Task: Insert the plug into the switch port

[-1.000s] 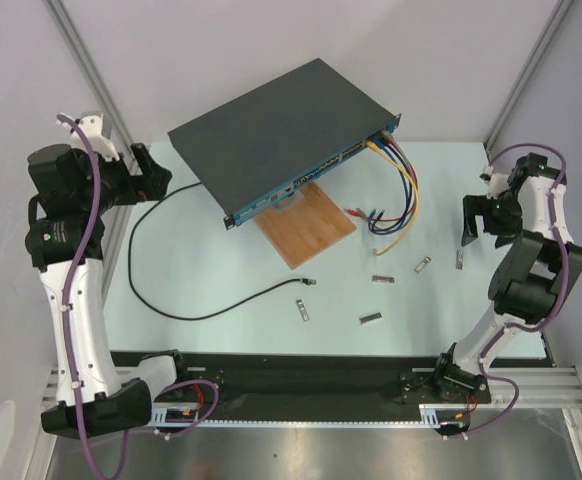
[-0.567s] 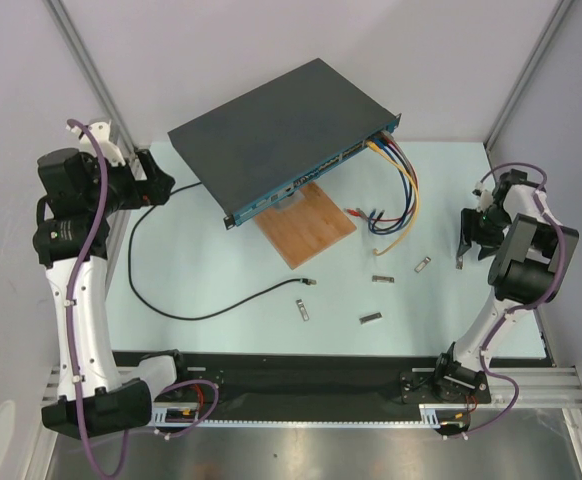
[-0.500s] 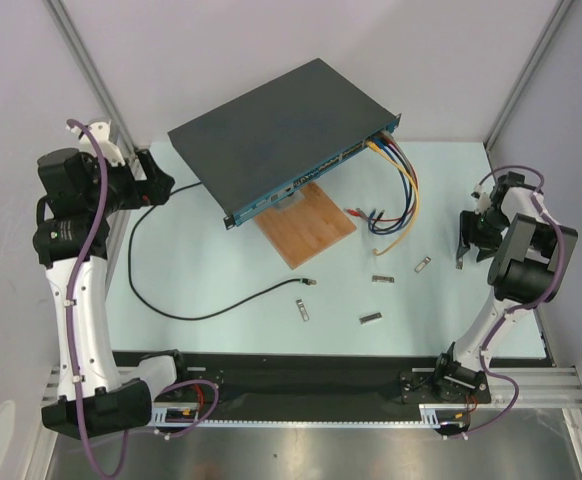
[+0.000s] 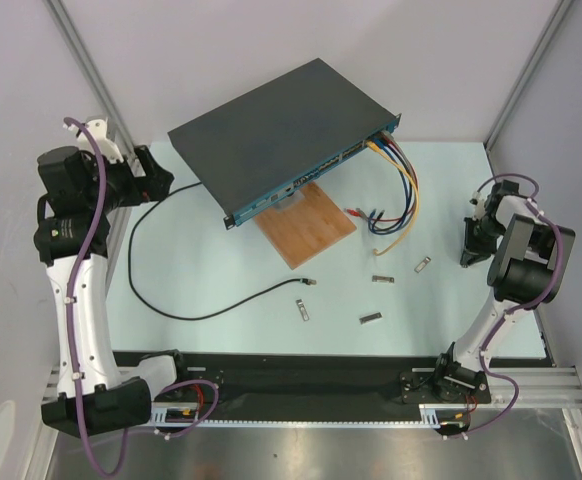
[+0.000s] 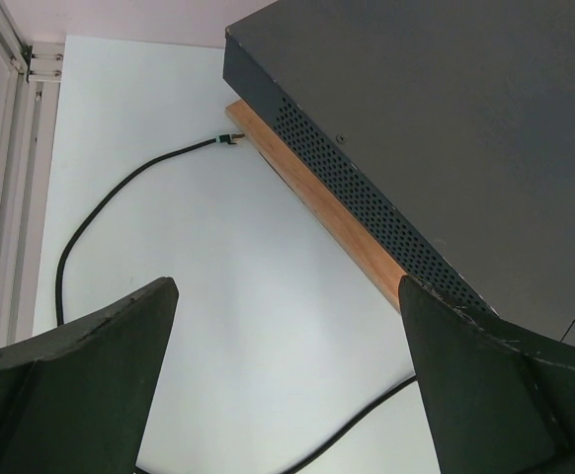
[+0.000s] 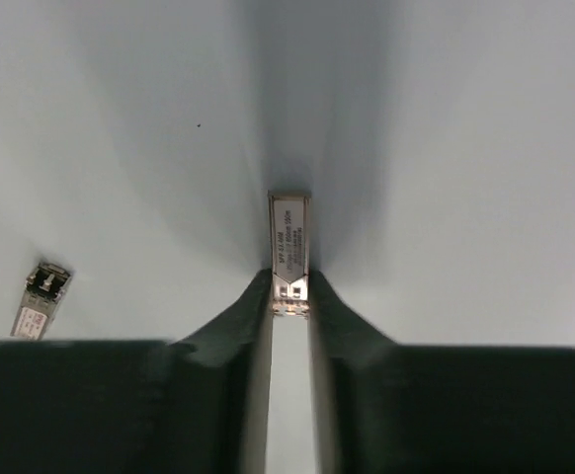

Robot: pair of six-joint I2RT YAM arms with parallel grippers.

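With the right claw (image 6: 289, 294) clamped on a silver stick (image 6: 288, 232) and the left claw (image 5: 287, 288) spread apart, the plug (image 4: 311, 282) was judged already grasped, to be lifted next

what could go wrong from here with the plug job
1. The right end effector pinches a silver transceiver module only at its near end, so the module may pivot or slip if lifted.
2. That module is most likely the plug. It may reach the switch port misaligned.
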